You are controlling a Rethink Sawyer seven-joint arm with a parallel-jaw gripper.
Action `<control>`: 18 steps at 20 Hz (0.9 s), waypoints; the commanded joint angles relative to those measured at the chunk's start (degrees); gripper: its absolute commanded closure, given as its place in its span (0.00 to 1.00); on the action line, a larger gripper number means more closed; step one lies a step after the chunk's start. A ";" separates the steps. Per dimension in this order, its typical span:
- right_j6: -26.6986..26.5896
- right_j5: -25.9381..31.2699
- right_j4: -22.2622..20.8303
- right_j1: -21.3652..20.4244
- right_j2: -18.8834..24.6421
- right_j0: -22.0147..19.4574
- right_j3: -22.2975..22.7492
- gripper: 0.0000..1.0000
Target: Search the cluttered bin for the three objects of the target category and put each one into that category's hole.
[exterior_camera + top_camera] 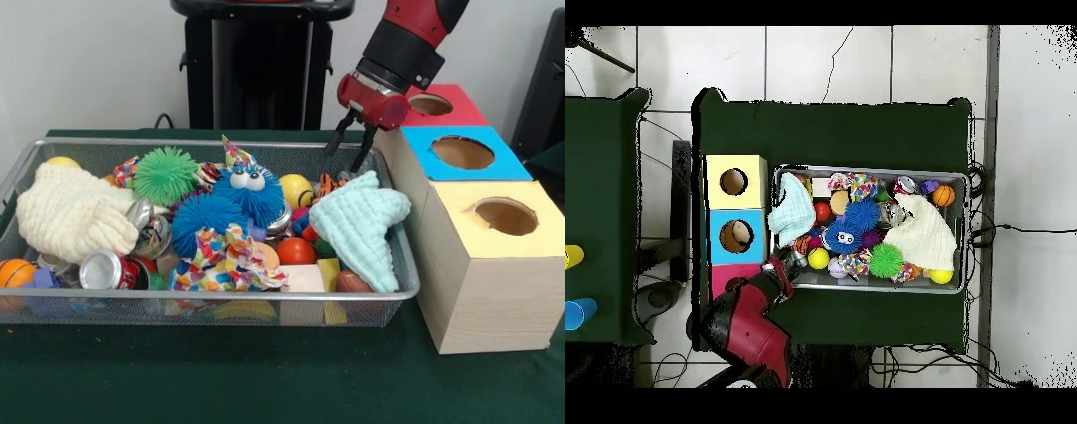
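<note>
— Judging progress: anything sorted yet?
— Hard to say; the red point(433, 104), blue point(463, 152) and yellow point(505, 215) holed wooden boxes beside the claw show nothing clearly inside (target category unknown).
— And the black two-fingered gripper point(351, 152)?
— Fingers apart, empty, hovering over the wire mesh bin's point(415, 281) corner, just above the pale mint cloth point(362, 225).
</note>
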 commanded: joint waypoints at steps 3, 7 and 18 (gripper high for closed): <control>8.06 5.47 1.24 -1.02 2.87 -2.04 -3.25 0.00; 8.29 0.52 -1.34 0.41 4.85 -5.42 -4.46 0.00; 8.98 -2.90 -3.17 1.79 6.95 -8.09 -6.28 0.00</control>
